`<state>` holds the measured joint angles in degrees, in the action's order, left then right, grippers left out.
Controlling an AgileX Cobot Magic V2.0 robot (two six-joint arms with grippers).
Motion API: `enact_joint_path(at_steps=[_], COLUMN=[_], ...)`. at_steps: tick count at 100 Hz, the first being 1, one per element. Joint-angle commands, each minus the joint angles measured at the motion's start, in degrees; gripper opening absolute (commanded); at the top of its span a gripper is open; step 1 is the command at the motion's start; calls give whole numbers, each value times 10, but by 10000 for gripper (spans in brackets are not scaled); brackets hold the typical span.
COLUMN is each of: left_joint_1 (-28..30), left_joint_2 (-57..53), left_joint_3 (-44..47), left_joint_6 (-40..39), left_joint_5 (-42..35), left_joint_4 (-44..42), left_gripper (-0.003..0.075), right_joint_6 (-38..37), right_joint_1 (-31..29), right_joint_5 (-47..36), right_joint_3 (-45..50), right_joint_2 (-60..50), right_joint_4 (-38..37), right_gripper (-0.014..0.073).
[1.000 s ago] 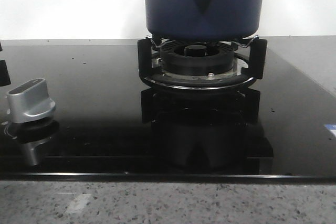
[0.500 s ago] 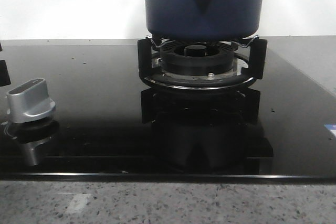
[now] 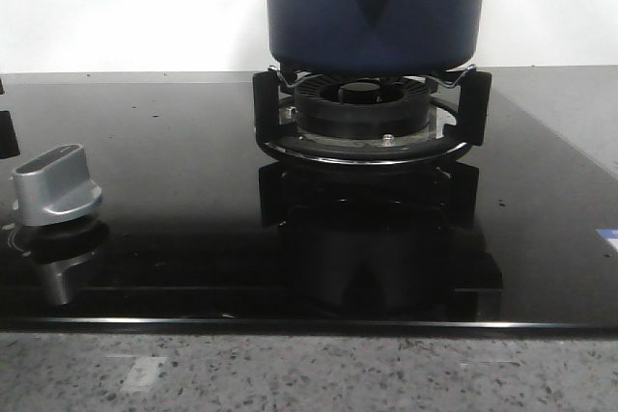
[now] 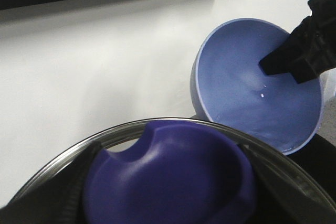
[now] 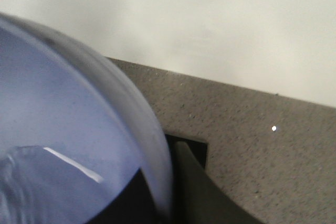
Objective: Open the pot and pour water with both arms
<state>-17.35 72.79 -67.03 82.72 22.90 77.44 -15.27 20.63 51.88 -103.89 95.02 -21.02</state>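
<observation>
At the twelve o'clock edge of the front view, the pot [image 3: 377, 9] sits on the burner grate [image 3: 372, 113], its top cut off. Beyond, the left wrist view shows a blue-knobbed glass lid [image 4: 168, 177] close below the camera; the right gripper [image 4: 304, 45] holds a bowl [image 4: 252, 85] nearby. Both grippers' fingers are visible.

One pot [image 3: 377, 9] on screen, dark navy, sitting on one burner [image 3: 365, 108] ringed by one black pot support [image 3: 371, 134]. One silver knob [image 3: 56, 185] on the one glass hob [image 3: 174, 171]. In the left wrist view, one pale blue bowl [image 4: 247, 98], with one dark pincer [image 4: 304, 51] reaching into it, and one glass lid [image 4: 168, 182].
</observation>
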Motion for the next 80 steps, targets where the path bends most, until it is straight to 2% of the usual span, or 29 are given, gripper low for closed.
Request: enact_joint_path(at_steps=[1,19,27,80], left_joint_1=[1,1,1,1], left_joint_2=[-22,-22,-22,-22], left_joint_3=[-20,-20,-20,-20], left_joint_6=[-3,-3,-3,-3], left_joint_5=[-11,-11,-11,-8], left_joint_4=[26,26,26,26], left_gripper=[317,316,316,316], right_joint_6=[-20,-31,-58,-58], right_joint_1=[15,32,33,41], right_joint_5=[-48,-40,-29,-24], right_joint_3=[-21,-21,-21,-21], right_joint_2=[-25,-25,-25,-25], right_joint_4=[-70,-142,-166,-236], right_gripper=[-54,-54,-54,-55])
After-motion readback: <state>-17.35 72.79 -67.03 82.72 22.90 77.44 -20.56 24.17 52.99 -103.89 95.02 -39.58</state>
